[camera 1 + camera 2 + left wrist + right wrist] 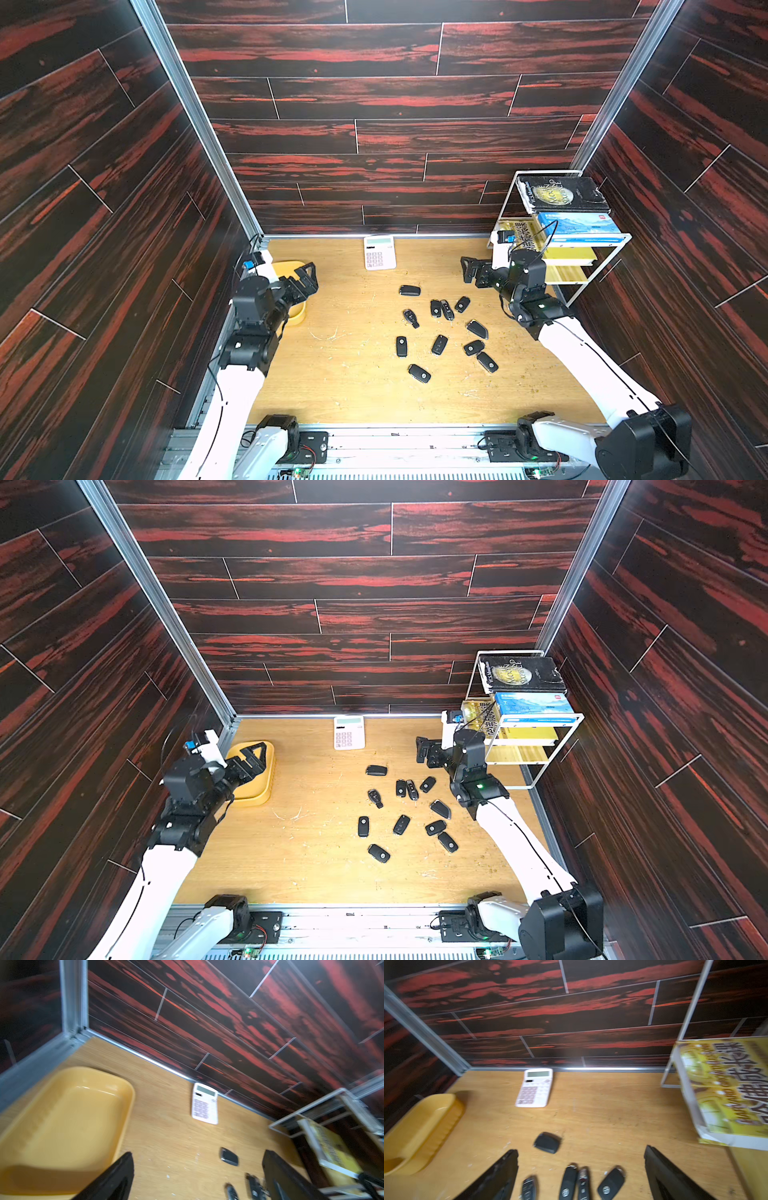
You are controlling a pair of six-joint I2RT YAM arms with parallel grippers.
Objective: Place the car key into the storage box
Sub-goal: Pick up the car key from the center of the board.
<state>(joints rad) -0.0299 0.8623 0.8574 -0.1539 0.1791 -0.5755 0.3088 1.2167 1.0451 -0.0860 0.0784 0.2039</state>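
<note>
The near part of the table (332, 390) is bare; this leaves both arms free passage from the near edge.

The car keys (439, 345) lie flat in a loose scatter right of centre, none in the box; most lie apart from their neighbours, which probably gives jaws room on both sides; two (441, 309) toward the far side of the scatter lie side by side, apparently touching, and are judged the poorer first choice.

The right gripper (473, 272) hangs high above the surface short of the farthest keys, toward the right edge; its jaws stand wide and hold nothing; the right wrist view looks ahead between them over the farthest keys, so it appears posed for a reach.

The left gripper (254, 759) is likewise wide and empty, held high short of the storage box (271, 779); the box sits against the left edge near the far left corner, and what shows of its interior is empty.

The calculator (379, 252) lies at the far edge; the book rack (588, 240) fills the far right corner; both are well clear of the keys.
</note>
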